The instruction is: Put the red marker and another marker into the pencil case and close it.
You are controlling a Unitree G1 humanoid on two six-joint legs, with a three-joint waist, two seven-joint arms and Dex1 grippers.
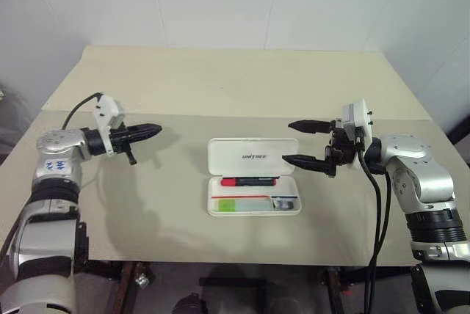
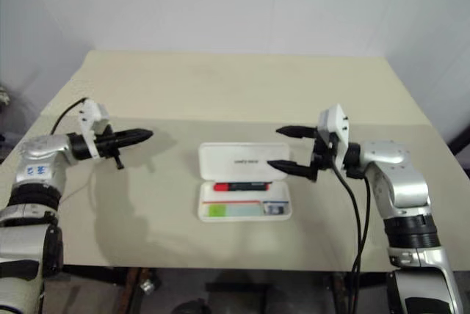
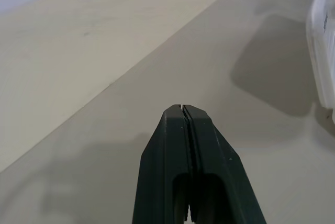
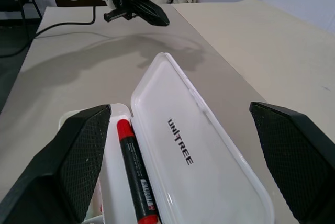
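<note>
The white pencil case [image 1: 252, 156] lies open at the table's middle, its "UNITREE" lid flat behind the tray. In the tray, the red marker [image 1: 250, 181] rests along the hinge side. In front of it lies the pale green marker [image 1: 229, 205]. My left gripper [image 1: 154, 130] hovers left of the case, shut with nothing in it. It points toward the case, and its fingers [image 3: 172, 145] are pressed together. My right gripper [image 1: 289, 141] stands open beside the lid's right end, empty, its fingers [image 4: 78, 161] spread wide above the lid [image 4: 199, 145] and the red marker [image 4: 135, 171].
A small dark grey object [image 1: 283, 203] sits at the right end of the tray. The beige table [image 1: 220, 79] runs back to a white wall. Black cables [image 1: 378, 211] hang from my right arm past the table's front edge.
</note>
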